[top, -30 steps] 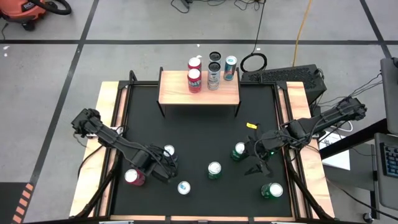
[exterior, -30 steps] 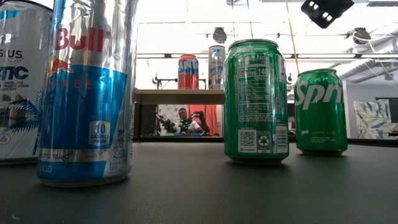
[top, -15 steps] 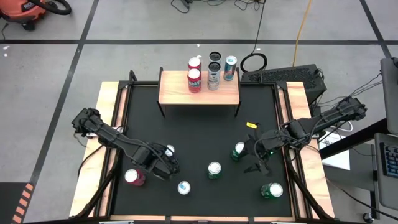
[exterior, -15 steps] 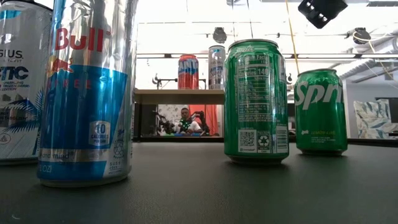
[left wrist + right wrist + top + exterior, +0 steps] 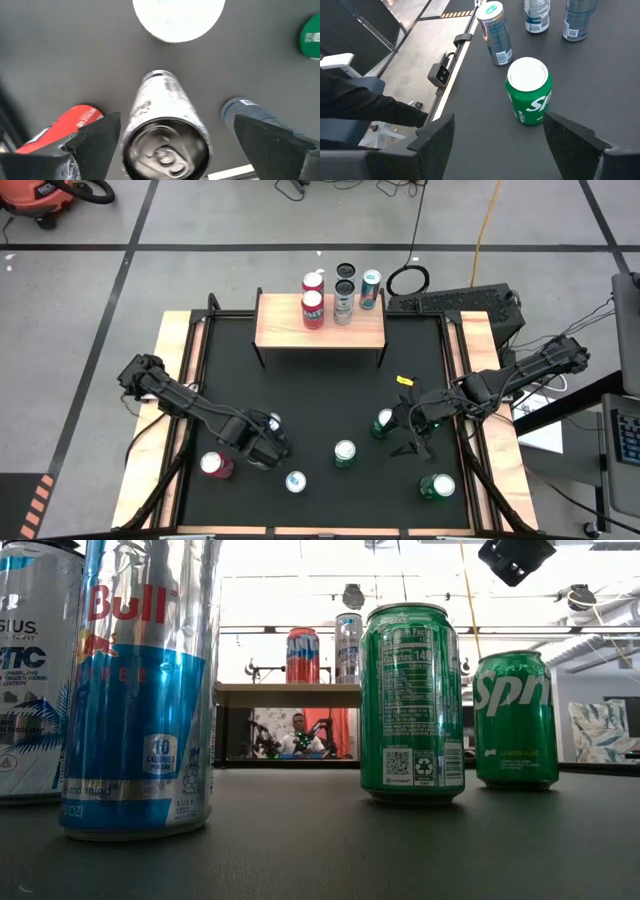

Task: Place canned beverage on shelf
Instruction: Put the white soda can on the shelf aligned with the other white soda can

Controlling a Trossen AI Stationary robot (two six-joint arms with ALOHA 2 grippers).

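Observation:
The shelf (image 5: 320, 330), a light-wood board on black legs, stands at the table's far edge with several cans on it (image 5: 303, 655). A silver can (image 5: 272, 423) stands upright on the black table at the left. My left gripper (image 5: 265, 438) points down over it, open. In the left wrist view its fingers stand on either side of the can's top (image 5: 165, 147) without touching. My right gripper (image 5: 410, 442) hovers open at the table's right. A green can (image 5: 529, 90) stands beyond its fingers.
More upright cans stand on the table: a red one (image 5: 213, 465), a slim blue-and-silver one (image 5: 295, 481), and green ones (image 5: 345, 453) (image 5: 385, 422) (image 5: 437, 487). A small yellow scrap (image 5: 404, 381) lies on the right. Bare table lies between the cans and the shelf.
My left gripper has edged a little toward the silver can, still open and pointing down. The cans stand where they were.

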